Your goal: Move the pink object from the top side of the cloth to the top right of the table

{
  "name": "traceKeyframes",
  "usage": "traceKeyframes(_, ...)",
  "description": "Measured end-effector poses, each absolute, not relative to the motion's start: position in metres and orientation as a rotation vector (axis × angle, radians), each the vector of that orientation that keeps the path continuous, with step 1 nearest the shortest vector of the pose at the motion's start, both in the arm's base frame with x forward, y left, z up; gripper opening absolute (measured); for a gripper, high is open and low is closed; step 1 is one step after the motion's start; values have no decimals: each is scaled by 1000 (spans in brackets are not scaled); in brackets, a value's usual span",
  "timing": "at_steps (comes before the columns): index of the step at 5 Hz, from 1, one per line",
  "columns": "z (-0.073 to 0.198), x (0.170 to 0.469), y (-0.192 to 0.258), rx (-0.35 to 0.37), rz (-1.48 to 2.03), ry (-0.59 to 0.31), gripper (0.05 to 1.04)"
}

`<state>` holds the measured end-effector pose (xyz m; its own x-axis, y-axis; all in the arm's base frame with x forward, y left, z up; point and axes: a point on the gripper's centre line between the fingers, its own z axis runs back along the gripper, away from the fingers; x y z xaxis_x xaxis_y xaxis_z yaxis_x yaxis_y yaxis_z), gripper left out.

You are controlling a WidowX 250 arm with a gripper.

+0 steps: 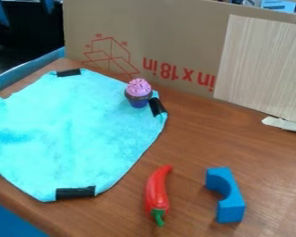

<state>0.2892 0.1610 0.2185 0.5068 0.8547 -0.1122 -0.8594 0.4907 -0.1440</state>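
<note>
So we've got the toy cupcake [138,94] sitting upright on the top right corner of the turquoise cloth [83,129], pink sprinkled frosting up and dark blue-purple wrapper down. As for the gripper's jaws, we honestly can't tell if they're clenched, released or grasping something.

Just beside the cupcake, a black tape strip [157,106] sits on that same corner of the cloth. We've also got a second tape strip [69,72] on the cloth's top left corner, and a third tape strip [76,192] across its bottom corner.

Off the cloth's lower right side, we see a red chili pepper [157,190] lying on the brown wooden table [197,139], green stem pointing toward the near side. Further right of the cloth is a blue arch block [234,209], its curved cutout facing the pepper, the two of them apart.

Behind the cloth we have a cardboard panel [169,28] standing up with red printing on it, and a pale wood-grain sheet [262,65] over its right part. Well to the right of the cloth, at the foot of that sheet, there's a torn white scrap [285,124].
</note>
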Motion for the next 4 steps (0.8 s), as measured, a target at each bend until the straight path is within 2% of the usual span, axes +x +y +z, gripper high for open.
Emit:
traceKeyframes(1, 205, 292, 162, -186, 1030, 51, 999)
traceKeyframes(2, 163, 315, 138, -97, 892, -35, 999)
traceKeyframes(3, 150, 339, 116, -58, 833, -83, 999)
traceKeyframes(4, 125, 363, 92, -24, 804, -100, 999)
